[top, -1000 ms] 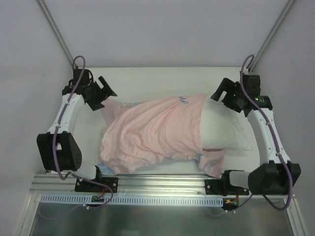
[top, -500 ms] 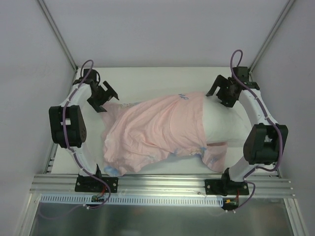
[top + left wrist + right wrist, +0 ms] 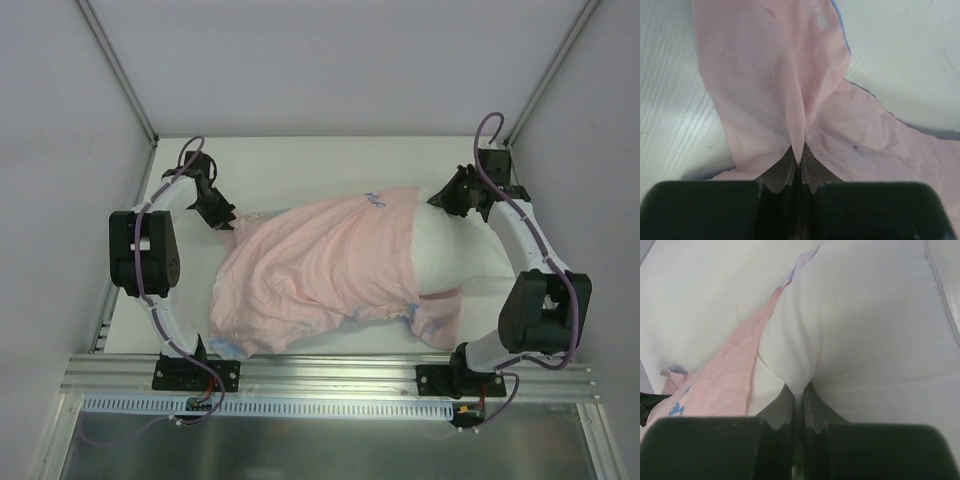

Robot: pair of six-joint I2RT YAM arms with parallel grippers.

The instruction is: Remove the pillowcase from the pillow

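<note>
**Gripping pillow (image 3: 458,255) and pillowcase (image 3: 320,270) at opposite ends**

Finds one plain white pillow lying across the middle of the tabletop (image 3: 300,165), right end bare, the rest sheathed in one pink pillowcase with blue print. Pinches the bare far side of the pillow with the right hand (image 3: 799,392), jaws clenched tight on a ridge of white fabric, pink hem just beside it. Pinches a raised fold at the far-left end of the pillowcase with the left hand (image 3: 800,162), jaws likewise clenched, pink cloth tenting up and away from the tips. Leaves the loose open hem crumpled at the near right, sticking out from under the pillow's front edge. Flanks the bundle with two arms, left arm (image 3: 140,255) bowed along the left edge, right arm (image 3: 540,300) bowed along the right. Counts one pillow, one pillowcase, two hands, both grasping. Closes the near side with one metal rail (image 3: 330,375) carrying both bases.
</note>
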